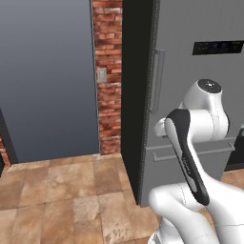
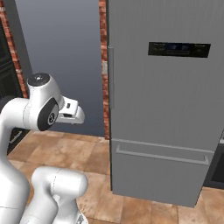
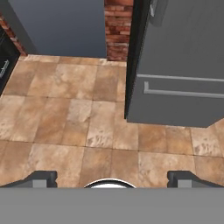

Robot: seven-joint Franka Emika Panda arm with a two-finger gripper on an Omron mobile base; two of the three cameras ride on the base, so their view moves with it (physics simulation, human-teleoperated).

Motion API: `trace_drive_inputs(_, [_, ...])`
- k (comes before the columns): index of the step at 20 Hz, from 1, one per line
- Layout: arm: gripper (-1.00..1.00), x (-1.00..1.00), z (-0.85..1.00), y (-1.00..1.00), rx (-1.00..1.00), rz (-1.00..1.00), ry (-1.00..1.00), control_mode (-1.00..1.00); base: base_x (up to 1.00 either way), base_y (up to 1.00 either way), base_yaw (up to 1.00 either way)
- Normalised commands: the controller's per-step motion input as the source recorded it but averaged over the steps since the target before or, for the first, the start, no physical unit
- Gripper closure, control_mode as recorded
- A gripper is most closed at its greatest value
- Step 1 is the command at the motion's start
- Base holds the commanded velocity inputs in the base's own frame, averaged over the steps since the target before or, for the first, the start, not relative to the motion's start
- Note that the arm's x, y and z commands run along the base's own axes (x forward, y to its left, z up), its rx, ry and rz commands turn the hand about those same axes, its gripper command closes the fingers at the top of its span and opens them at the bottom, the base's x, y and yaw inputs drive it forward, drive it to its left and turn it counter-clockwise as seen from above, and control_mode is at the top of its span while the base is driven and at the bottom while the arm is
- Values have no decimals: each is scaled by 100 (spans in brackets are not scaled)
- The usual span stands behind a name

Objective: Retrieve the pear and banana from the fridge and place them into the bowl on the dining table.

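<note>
Pincer (image 3: 112, 178) spread wide over mottled tan floor tiles (image 3: 65, 109), beside smooth grey fridge (image 3: 183, 65), door shut.

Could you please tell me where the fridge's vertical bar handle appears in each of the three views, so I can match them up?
Left base view: the vertical bar handle stands right of centre, on the closed fridge door's left edge.
Right base view: it runs along the door's left edge, at centre-left.
Hand view: its lower end shows at the top edge.
Shared landmark: the brick strip left of the fridge.
</note>
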Motion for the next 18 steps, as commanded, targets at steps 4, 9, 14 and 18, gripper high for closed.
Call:
trace_drive_inputs(4, [-100,0,0,0,0,0,0,-100,0,0,0])
trace_drive_inputs(9, [-100,0,0,-8,2,0,0,-100,0,0,0])
trace_drive_inputs(14, [-100,24,-1,-46,8,0,0,-100,0,0,0])
trace_drive_inputs(18, [-100,62,1,-54,12,0,0,-100,0,0,0])
